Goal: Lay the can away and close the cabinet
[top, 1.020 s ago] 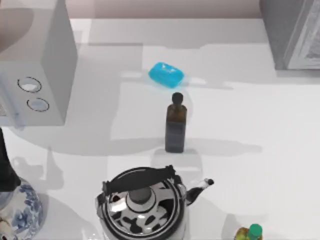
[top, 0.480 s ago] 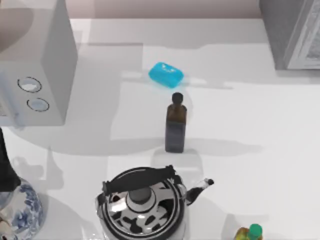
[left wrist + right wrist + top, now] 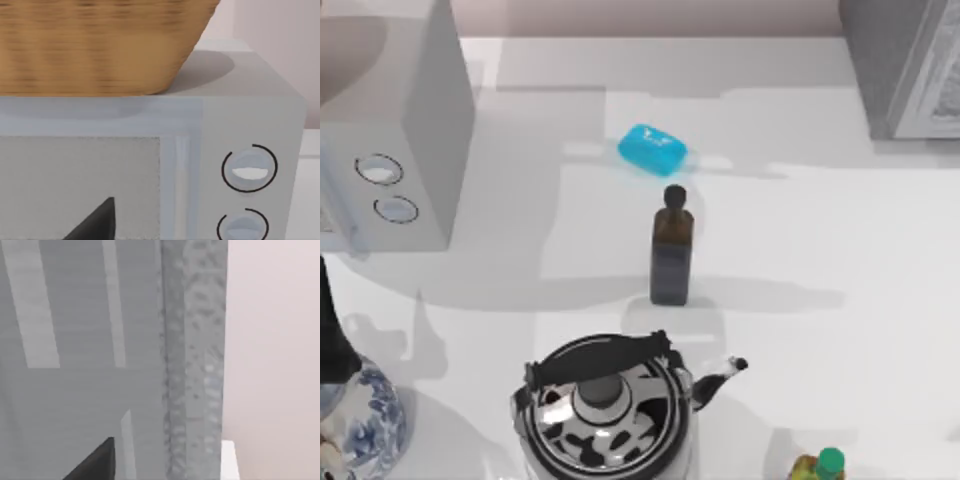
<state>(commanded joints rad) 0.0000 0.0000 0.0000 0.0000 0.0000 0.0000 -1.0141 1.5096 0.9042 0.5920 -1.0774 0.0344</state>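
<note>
Table (image 3: 790, 230) carries our scene: cabinet (image 3: 905, 65) at its far right corner, door panel facing our right wrist camera; white box (image 3: 395, 150) with two dials at left; kettle (image 3: 605, 410); brown bottle (image 3: 671, 255); blue soap (image 3: 653, 149). We cannot tell either pincer's state, nor where the can lies.

Left wrist view: you face the white box (image 3: 150, 165) front-on. Two round dials (image 3: 249, 168) sit stacked beside its grey door panel (image 3: 80, 185). A woven basket (image 3: 100, 45) rests on top. A dark fingertip (image 3: 97, 222) shows against the panel.
</note>
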